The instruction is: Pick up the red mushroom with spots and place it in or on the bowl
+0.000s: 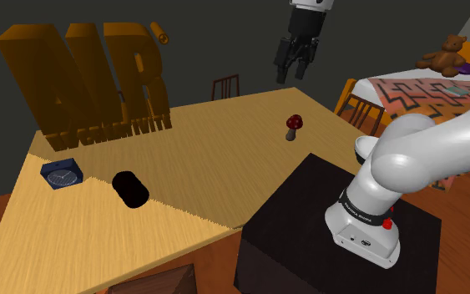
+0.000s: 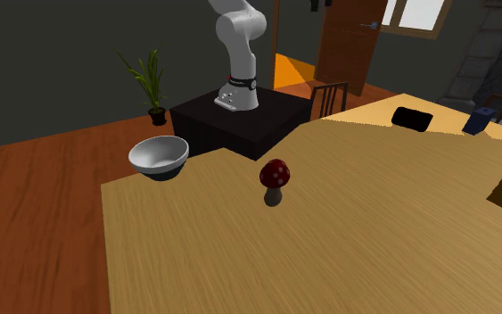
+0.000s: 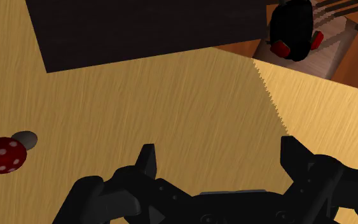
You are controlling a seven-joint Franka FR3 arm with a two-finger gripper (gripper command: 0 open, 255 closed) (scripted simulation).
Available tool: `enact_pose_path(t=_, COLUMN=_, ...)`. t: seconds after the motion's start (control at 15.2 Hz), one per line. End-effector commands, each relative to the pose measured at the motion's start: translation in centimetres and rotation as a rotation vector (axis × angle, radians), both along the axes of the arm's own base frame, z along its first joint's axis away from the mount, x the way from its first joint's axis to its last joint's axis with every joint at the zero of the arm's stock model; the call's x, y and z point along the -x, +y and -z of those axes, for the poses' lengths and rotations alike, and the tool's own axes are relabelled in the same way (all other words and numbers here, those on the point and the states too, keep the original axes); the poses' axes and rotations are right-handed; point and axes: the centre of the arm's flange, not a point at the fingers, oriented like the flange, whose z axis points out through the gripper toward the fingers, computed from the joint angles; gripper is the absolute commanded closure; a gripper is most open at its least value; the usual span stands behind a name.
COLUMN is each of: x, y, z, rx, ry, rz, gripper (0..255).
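Shoulder view: the gripper [image 1: 292,72] hangs high over the far part of the wooden table [image 1: 99,238], fingers parted w/ nothing between them. The mushroom [image 1: 294,125], red cap w/ pale spots, stands upright on the tabletop below it, untouched, not far from the black stand [image 1: 308,242]. Also on the top: a black cylinder [image 1: 130,189] lying on its side, a blue clock [image 1: 62,175] near it, and big brown letters [image 1: 83,83] at the back. Second exterior view: the mushroom [image 2: 275,178] stands upright on the table [image 2: 329,259], well apart from the bowl [image 2: 160,153]. The bowl is pale grey-white and sits at the table edge toward the stand [image 2: 213,125]. Its inside is empty. Can't tell whether it rests on the top or just past it. The arm [image 2: 237,53] rises behind, w/ a potted plant [image 2: 153,85] off to one side. Wrist view: the gripper [image 3: 220,159] is spread wide over bare wood, gripping nothing — the mushroom [image 3: 2,154] lies outside the gap, beyond one of the fingers [image 3: 147,162], cap and grey stem both showing.
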Motion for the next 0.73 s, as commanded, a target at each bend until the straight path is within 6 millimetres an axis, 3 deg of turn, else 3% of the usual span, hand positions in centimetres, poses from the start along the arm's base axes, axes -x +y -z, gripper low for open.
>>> enact_pose_path(t=0.0, x=0.0, y=0.0, z=0.0, rx=0.0, ry=0.0, rz=0.0, gripper=0)
enact_pose_path(t=0.66, x=-8.8, y=-3.9, z=9.0, rx=0.141, ry=0.099, rz=0.187, gripper=0)
